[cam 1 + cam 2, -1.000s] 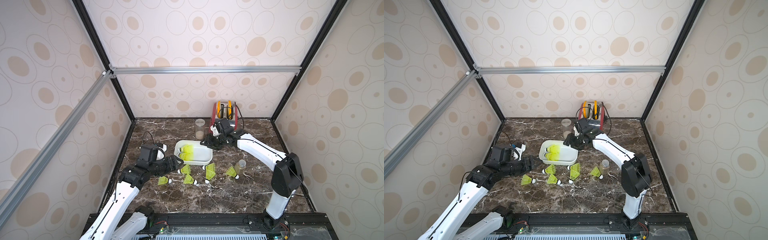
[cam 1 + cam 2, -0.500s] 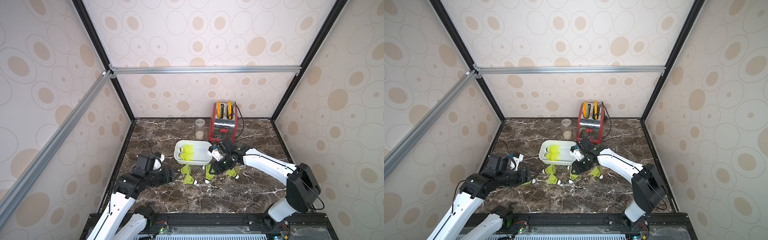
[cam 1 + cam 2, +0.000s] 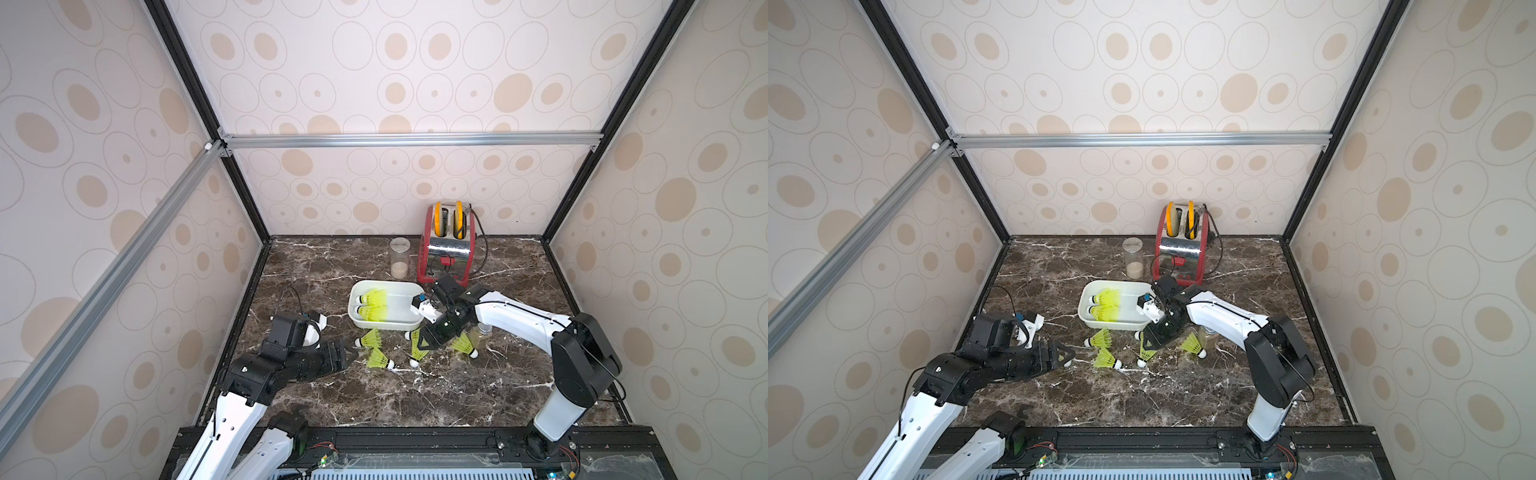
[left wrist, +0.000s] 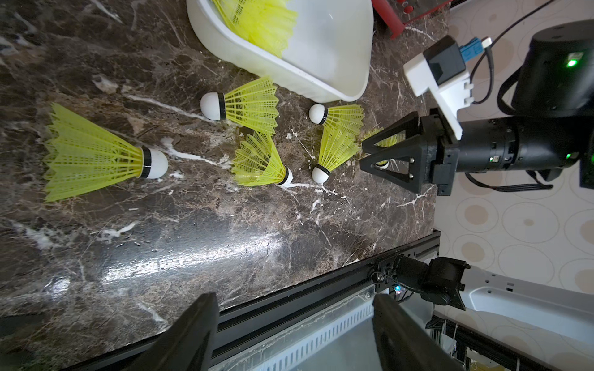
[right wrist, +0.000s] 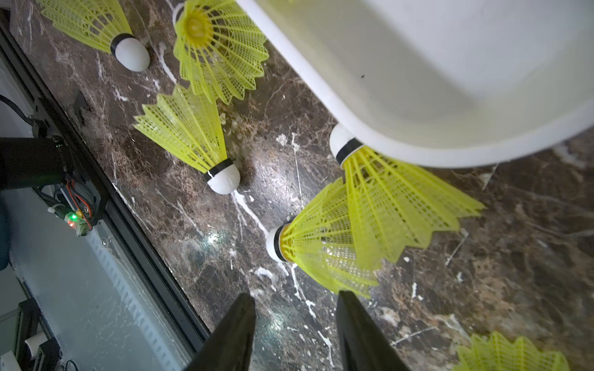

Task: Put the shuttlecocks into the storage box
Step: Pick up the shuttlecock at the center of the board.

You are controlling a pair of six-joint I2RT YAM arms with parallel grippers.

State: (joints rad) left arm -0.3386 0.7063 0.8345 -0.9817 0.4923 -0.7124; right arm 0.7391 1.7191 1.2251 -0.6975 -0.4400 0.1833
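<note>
**Storage box** [image 3: 382, 325]: white tub, mid-table [image 3: 415, 395], long axis left–right. It holds two shuttlecocks [image 3: 376, 297] lying flat, tips left, skirts right.

**Loose, near side of box, all lying flat:**
- shuttlecock [image 3: 370, 340], just beside the box wall, tip left
- shuttlecock [image 3: 377, 358], tip near-right
- shuttlecock [image 4: 342, 117], tip far-left under the box rim, skirt overlapping the next
- shuttlecock [image 4: 337, 149], axis near–far, tip near
- shuttlecock [image 3: 461, 344], tip near-right, beside a small jar [image 3: 482, 333]
- shuttlecock [image 4: 93, 154], tip right, at the left gripper's tips

**Right gripper** [image 4: 364, 156]: fingers parted, nothing between, low over the overlapping pair by the box's near-right corner.

**Left gripper** [image 3: 350, 356]: fingers wide apart, holding nothing.

**Room:** bare table from the cluster to the near rail [image 4: 321, 289]. Toaster [image 3: 449, 245] and tall jar [image 3: 400, 257] stand far of the box.
</note>
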